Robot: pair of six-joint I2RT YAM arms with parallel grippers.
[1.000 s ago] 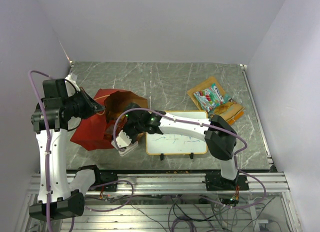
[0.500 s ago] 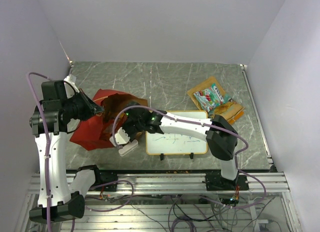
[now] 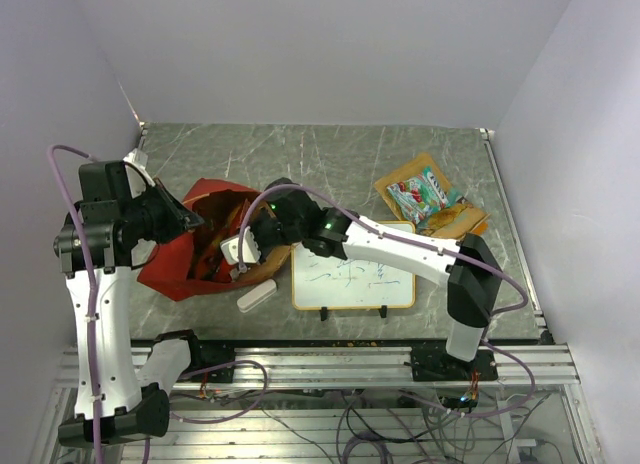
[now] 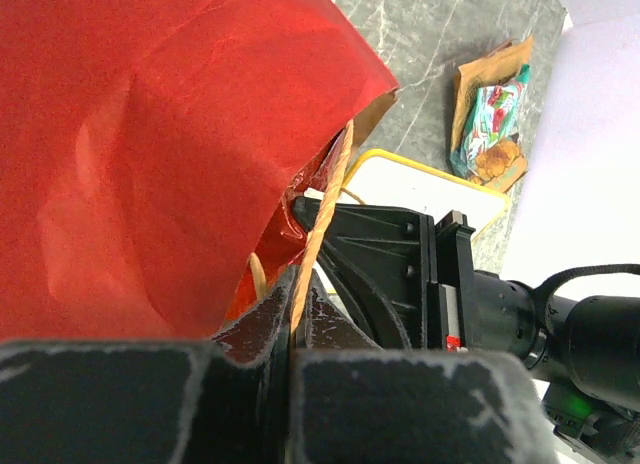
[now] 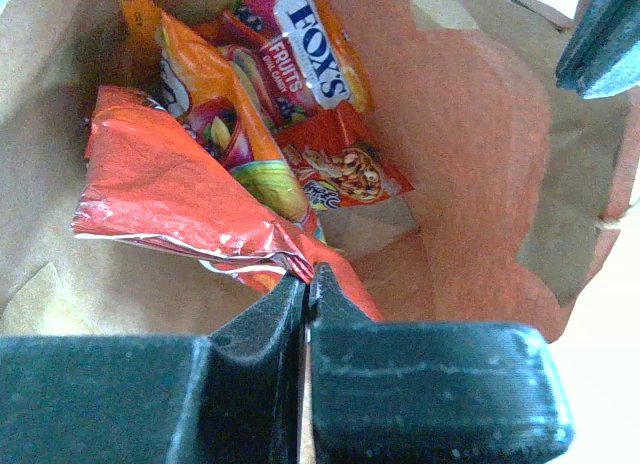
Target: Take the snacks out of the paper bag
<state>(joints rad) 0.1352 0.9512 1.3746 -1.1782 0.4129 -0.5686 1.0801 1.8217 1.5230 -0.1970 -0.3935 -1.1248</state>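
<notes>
One orange packet [image 5: 170, 199] between right jaws

Inside the paper bag [image 5: 470, 164], the right gripper [image 5: 306, 277] pinches an orange-red packet [image 5: 170, 199]; a Fox's packet [image 5: 312, 54] lies deeper in the bag.

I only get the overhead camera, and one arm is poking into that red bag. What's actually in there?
Observer: The right wrist camera looks inside the paper bag: several snack packets, one labelled Fox's Fruits.
Operator: Has the claw caught any?
Observer: Yes, the right gripper is shut on a corner of an orange-red packet.
Operator: And the other arm?
Observer: The left gripper pinches the bag's string handle, shown by its own wrist camera.
</notes>
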